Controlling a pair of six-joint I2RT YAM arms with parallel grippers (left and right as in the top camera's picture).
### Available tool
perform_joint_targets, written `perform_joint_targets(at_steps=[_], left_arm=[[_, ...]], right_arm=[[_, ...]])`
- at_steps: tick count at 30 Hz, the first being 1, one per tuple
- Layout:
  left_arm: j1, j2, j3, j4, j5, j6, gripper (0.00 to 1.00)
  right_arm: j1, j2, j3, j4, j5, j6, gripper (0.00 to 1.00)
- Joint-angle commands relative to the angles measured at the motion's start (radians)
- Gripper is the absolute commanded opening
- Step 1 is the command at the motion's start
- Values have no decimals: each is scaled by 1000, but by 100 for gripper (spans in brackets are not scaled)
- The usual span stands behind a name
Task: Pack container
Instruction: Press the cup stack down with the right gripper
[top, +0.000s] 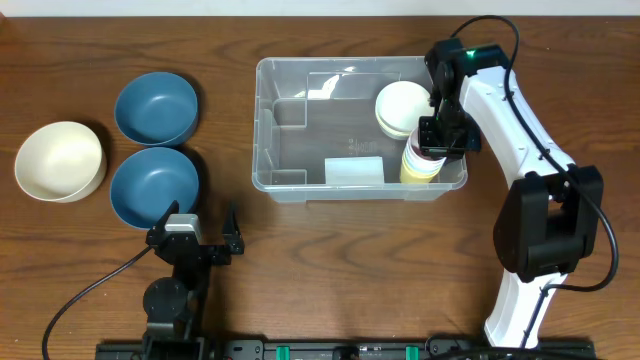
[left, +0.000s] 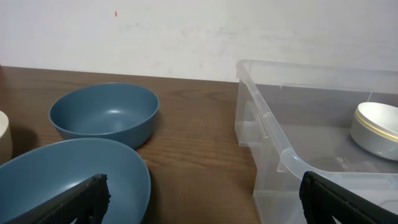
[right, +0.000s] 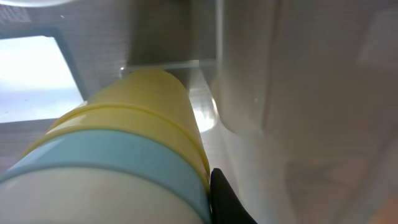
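The clear plastic container (top: 259, 125) stands in the middle of the table and also shows in the left wrist view (left: 273, 140). A cream bowl (top: 402, 107) lies tilted inside it at the right (left: 376, 127). My right gripper (top: 441, 135) is shut on a stack of cups (top: 419, 166), yellow, blue and white (right: 124, 149), at the container's front right corner, inside the wall. One black finger presses the stack's side; the other is hidden. My left gripper (top: 201, 231) is open and empty (left: 199, 202), raised at the front left.
Two blue bowls (top: 155, 107) (top: 153, 186) and a cream bowl (top: 60, 160) sit on the table left of the container. The near blue bowl (left: 74, 177) lies just ahead of my left gripper. A pale label (top: 354, 171) is on the container's floor.
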Motion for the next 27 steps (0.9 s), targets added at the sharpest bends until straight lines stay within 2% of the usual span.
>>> perform_joint_targets(at_steps=[1, 10, 12, 15, 17, 19, 27], left_arm=[[5, -1, -16, -40, -19, 17, 98], [5, -1, -16, -40, -19, 17, 98], [5, -1, -16, -40, -19, 17, 98], [5, -1, -16, -40, -19, 17, 98], [5, -1, -16, -40, -19, 17, 98], [5, -1, -16, -40, -19, 17, 98], [5, -1, -16, -40, -19, 17, 98]], right_arm=[[-8, -43, -5, -6, 34, -12, 1], [-7, -43, -5, -16, 45, -13, 3], [-6, -43, -5, -16, 44, -24, 14], [-6, -43, -5, -16, 41, -39, 37], [-6, -43, -5, -16, 40, -43, 44], [-6, -43, -5, -16, 33, -53, 47], [-6, -43, 9, -18, 2, -65, 47]])
